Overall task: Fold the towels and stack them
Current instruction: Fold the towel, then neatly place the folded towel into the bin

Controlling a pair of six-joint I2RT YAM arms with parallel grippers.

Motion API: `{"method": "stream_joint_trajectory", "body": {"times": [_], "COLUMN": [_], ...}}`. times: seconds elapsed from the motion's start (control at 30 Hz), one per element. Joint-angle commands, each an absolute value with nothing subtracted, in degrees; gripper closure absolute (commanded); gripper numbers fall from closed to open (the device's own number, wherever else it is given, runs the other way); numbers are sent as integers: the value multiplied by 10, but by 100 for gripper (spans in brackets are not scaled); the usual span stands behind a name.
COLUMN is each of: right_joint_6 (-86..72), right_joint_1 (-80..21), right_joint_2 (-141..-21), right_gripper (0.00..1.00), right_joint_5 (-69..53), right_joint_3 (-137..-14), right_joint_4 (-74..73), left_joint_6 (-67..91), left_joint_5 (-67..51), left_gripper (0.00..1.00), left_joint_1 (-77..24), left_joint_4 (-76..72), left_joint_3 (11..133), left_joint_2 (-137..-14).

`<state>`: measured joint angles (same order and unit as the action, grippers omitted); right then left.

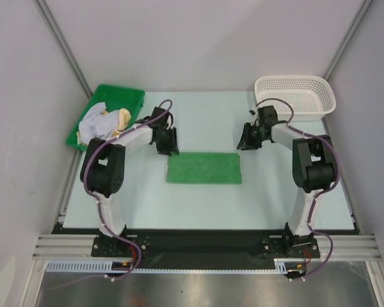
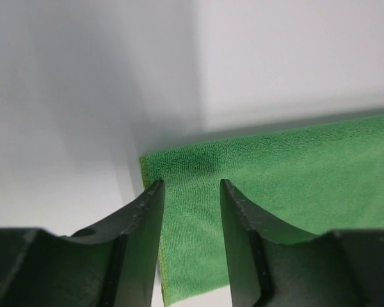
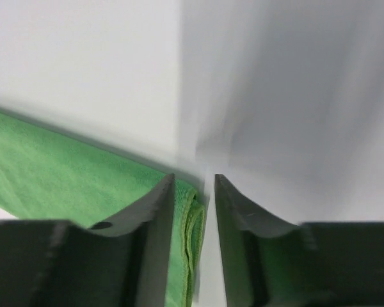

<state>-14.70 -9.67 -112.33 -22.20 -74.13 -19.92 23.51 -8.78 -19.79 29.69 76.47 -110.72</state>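
- One green towel [image 1: 203,167] lies flat in the middle of the table [image 1: 198,211]. It is a long, neat shape.
- In the right wrist view its edge looks doubled over, so I think it has been folded at least one time. It may need one more fold to be small enough.
- The left claw [image 2: 191,185] is at the far left corner of the green towel. Its two fingers are spread apart. The cloth shows in the gap, and nothing is pinched.
- The right claw [image 3: 194,179] is at the far right corner. Its fingers are apart too, but the gap is smaller. The folded edge sits just beside one finger and does not look squeezed.
- The other towels are in the green tray [image 1: 115,93] at the far left. I can see one white towel [image 1: 96,121] and one yellow towel [image 1: 120,118], all bunched up. There may be more under them; I cannot tell.
- No stack has been started. The towels in the tray are not folded yet, so most of the job is left.
- Counting: one green towel, one white towel, at least one yellow towel, one tray, one white basket [image 1: 294,78] and two claws.
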Motion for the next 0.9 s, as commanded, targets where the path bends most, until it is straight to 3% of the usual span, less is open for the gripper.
{"method": "stream_joint_trajectory", "body": {"times": [0.0, 0.23, 0.5, 0.87], "right_joint_6": [-128, -154, -146, -164], "right_joint_1": [-96, -103, -119, -184], "right_joint_2": [-1066, -966, -961, -951], "right_gripper": [62, 36, 37, 37], "right_joint_5": [-215, -212, -223, -159], "right_joint_3": [-766, -658, -592, -529], "right_joint_4": [-238, -232, -205, -183], "left_joint_6": [209, 180, 165, 169], "left_joint_5": [-69, -85, -108, -94], "left_gripper": [53, 49, 49, 48], "left_joint_1": [-192, -192, -192, -192], "left_joint_4": [337, 390, 342, 331], "left_joint_3": [827, 819, 659, 636], "left_joint_2": [-1078, -972, -808, -754]}}
